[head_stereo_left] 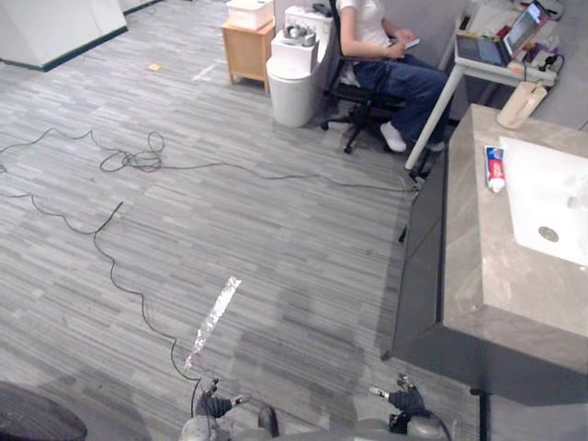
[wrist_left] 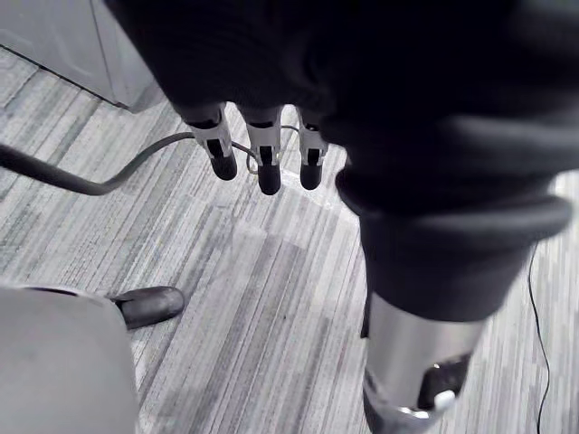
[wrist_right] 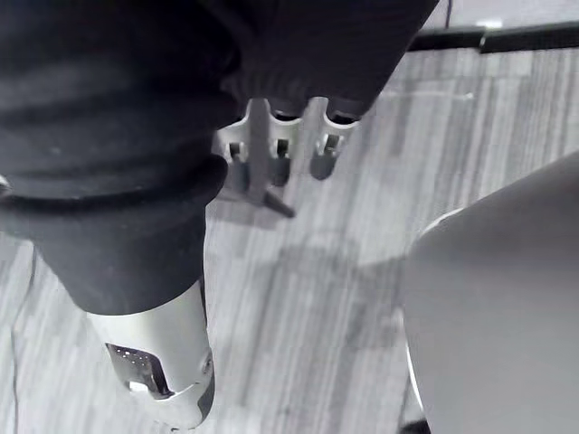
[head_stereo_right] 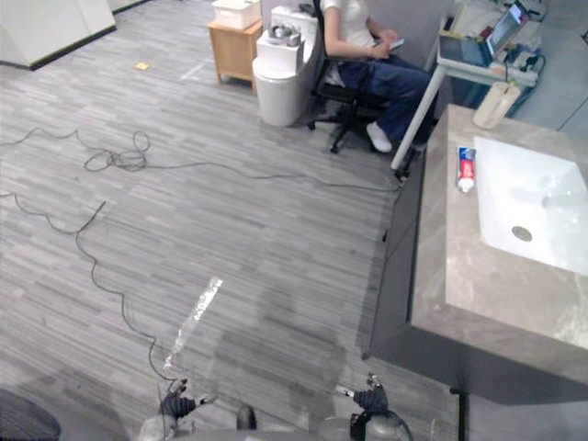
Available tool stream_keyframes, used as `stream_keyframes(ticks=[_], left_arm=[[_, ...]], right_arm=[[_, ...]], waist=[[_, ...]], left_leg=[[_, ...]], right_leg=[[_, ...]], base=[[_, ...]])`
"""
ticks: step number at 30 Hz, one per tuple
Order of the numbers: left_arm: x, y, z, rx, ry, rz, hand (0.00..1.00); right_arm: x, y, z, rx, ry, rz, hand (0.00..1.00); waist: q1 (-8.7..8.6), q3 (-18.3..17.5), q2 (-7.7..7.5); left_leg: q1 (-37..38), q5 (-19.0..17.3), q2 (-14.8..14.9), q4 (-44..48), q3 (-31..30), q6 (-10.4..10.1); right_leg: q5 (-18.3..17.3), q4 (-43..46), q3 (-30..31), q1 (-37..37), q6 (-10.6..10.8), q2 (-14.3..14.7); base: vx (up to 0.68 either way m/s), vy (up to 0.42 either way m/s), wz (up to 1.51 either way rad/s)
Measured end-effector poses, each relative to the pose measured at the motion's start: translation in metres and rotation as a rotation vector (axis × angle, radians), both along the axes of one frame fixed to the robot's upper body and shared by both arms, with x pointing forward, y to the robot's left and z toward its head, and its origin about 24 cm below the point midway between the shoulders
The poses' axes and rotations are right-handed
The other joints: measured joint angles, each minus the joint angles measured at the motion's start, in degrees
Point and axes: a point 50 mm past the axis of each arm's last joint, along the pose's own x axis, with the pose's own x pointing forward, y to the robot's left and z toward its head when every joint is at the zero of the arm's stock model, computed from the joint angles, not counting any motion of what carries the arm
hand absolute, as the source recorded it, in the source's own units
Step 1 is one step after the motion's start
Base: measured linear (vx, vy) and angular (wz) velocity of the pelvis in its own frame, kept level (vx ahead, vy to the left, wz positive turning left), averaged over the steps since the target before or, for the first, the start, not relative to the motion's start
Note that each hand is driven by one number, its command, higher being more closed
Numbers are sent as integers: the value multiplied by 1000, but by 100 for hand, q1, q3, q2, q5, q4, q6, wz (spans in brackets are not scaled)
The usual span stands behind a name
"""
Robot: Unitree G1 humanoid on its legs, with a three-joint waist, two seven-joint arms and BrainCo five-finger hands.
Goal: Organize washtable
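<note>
Office-like room with a grey floor, seen around a grey stone-topped washtable.

A pale grey wood-look plank floor is laid to the left of the washtable, and a strip of silvery tape is stuck to it well off the washtable's near corner. Just past the washtable's far end a white desk is set, with an open laptop on it. A person is seated on a black wheeled office chair near the washtable's far left corner. Farther from the washtable on that side a white toilet is placed, then a small light wooden cabinet.
</note>
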Motion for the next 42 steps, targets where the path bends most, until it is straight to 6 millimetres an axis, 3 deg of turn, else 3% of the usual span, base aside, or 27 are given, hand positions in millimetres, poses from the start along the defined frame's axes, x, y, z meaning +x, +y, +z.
stream_keyframes(ticks=[3,7,8,9,10,11,12,13,14,15,16,17,19,21,22,23,25,27,31,32,33,34,36,38,39,40,42], left_arm=[[0,0,0,-11,-7,39,0],[2,-3,0,-31,-12,77,0],[4,-2,1,-28,-17,75,0],[4,2,2,-15,-20,77,0],[5,1,2,-20,-25,85,0],[9,1,3,-24,-28,94,0],[10,-1,2,-27,-28,90,0],[14,-2,3,-25,-34,80,0],[17,0,4,-10,-39,63,0],[21,5,7,8,-48,48,0],[23,3,6,6,-48,43,0],[27,0,6,-1,-50,39,0],[30,-11,6,-29,-57,41,0],[31,-24,5,-65,-62,47,0],[38,-29,8,-79,-93,54,0],[44,-38,12,-103,-129,57,0],[45,-43,14,-118,-153,67,0],[49,-49,17,-137,-176,66,0],[60,-52,24,-138,-221,46,0],[65,-55,26,-140,-231,24,0],[61,-66,23,-164,-213,5,0],[63,-61,23,-147,-211,-10,0],[71,-56,24,-125,-211,-28,0],[63,-56,18,-120,-165,-44,0],[62,-59,17,-123,-153,-59,0],[58,-62,15,-127,-133,-65,0],[54,-62,13,-124,-115,-80,0]], right_arm=[[0,1,0,-7,9,20,0],[1,2,2,0,-8,-24,0],[-2,1,1,1,-2,-39,0],[-3,2,1,4,0,-50,0],[-1,2,1,3,-5,-46,0],[7,2,4,2,-31,-36,0],[12,1,7,-5,-49,-27,0],[14,-1,8,-8,-56,-27,0],[12,4,6,2,-46,-31,0],[10,9,5,23,-46,-46,0],[14,4,7,13,-63,-73,0],[9,0,6,8,-45,-76,0],[0,-6,4,-6,-18,-89,0],[-11,-13,3,-19,5,-124,0],[-12,-17,4,-30,4,-127,0],[-12,-23,6,-51,-7,-132,0],[-11,-30,9,-80,-19,-140,0],[-20,-32,5,-91,34,-169,0],[-45,-30,0,-94,117,-201,0],[-48,-28,-1,-89,122,-197,0],[-52,-32,-1,-99,125,-195,0],[-48,-30,-2,-83,124,-191,0],[-39,-23,-2,-65,93,-161,0],[-39,-18,-3,-50,90,-167,0],[-39,-18,-3,-49,91,-164,0],[-39,-21,-2,-57,90,-153,0],[-35,-19,-2,-50,81,-150,0]], waist=[[85,28,-52],[102,151,-234],[92,164,-292],[12,197,-362],[-37,245,-415],[-20,402,-277],[-44,418,-133],[-40,430,-105],[-58,388,-347],[-138,434,-607],[-243,520,-587],[-283,533,-603],[-329,541,-533],[-334,538,-295],[-343,570,-216],[-330,684,-24],[-258,728,118],[-183,715,136],[-82,736,-55],[10,723,-121],[9,596,132],[-7,568,-68],[-22,448,-142],[-47,388,-263],[-64,378,-197],[-58,370,-102],[-42,340,-197]], left_leg=[[-26,20,3,0,248,-29],[27,-109,-99,80,845,78],[16,-231,-129,296,1059,125],[3,-838,-203,1015,1317,191],[76,-890,-215,902,1271,227],[258,-894,-164,591,1269,264],[232,-896,32,469,1293,262],[212,-912,152,353,1314,238],[295,-1114,-1,38,1288,43],[242,-1106,-98,412,1252,50],[401,-936,-28,299,1225,78],[457,-1056,-18,349,1190,0],[528,-1341,47,614,1105,-148],[296,-1818,440,1688,1194,-289],[-223,-1971,830,3171,1254,-286],[-646,-1677,1226,4640,1250,3],[-963,-1012,1688,5980,1271,37],[-1268,-1558,1846,6596,1292,-107],[-2043,-1759,1597,5306,1537,71],[-2108,-1576,1191,3975,1364,118],[-2020,-69,966,2437,791,269],[-1990,-200,827,2589,893,245],[-1965,-237,797,2484,826,261],[-1768,-402,811,2748,917,159],[-1618,-549,861,2766,1013,122],[-1187,-837,962,2617,1234,41],[-490,-1133,902,2089,1687,-78]], right_leg=[[-118,-304,-5,46,-112,-3],[-710,208,-27,-311,-19,-331],[-794,341,-50,-348,5,-417],[-916,726,-178,-404,91,-605],[-929,1087,-277,-501,90,-676],[-928,1969,-359,-1065,-315,-636],[-947,1682,-446,-1289,-483,-377],[-918,1346,-584,-1492,-472,-169],[-807,799,-595,-1775,-470,-27],[-593,599,-449,-1928,-506,-98],[-335,785,-282,-1923,-545,0],[-320,1058,-10,-1992,-603,43],[-342,1350,-58,-1977,-600,79],[-595,1398,-147,-1705,-609,251],[-707,1379,-189,-1516,-658,354],[-728,1245,-213,-1177,-701,515],[-868,980,-46,-602,-883,653],[-936,749,382,-68,-965,632],[-968,498,809,578,-882,227],[-1153,754,956,634,-535,-19],[-1336,959,1147,618,-225,53],[-1442,996,1323,651,-96,-118],[-1440,608,1666,402,-27,-8],[-772,191,1858,284,-81,127],[-655,283,1967,313,6,178],[-558,783,2179,203,98,278],[-496,2121,2177,-387,158,267]], base=[[-46,-105,-35],[-76,-67,-24],[11,54,30],[69,70,31],[50,42,9],[-48,46,-18],[-77,41,-24],[-35,93,-2],[109,130,27],[281,93,44],[363,85,47],[265,16,34],[360,-8,29],[516,-39,14],[554,-44,-17],[554,-58,-34],[552,26,-74],[567,139,-94],[448,263,-76],[496,565,-75],[480,572,-79],[469,492,-63],[256,214,-44],[205,176,-73],[193,188,-116],[197,197,-148],[144,133,-138]])
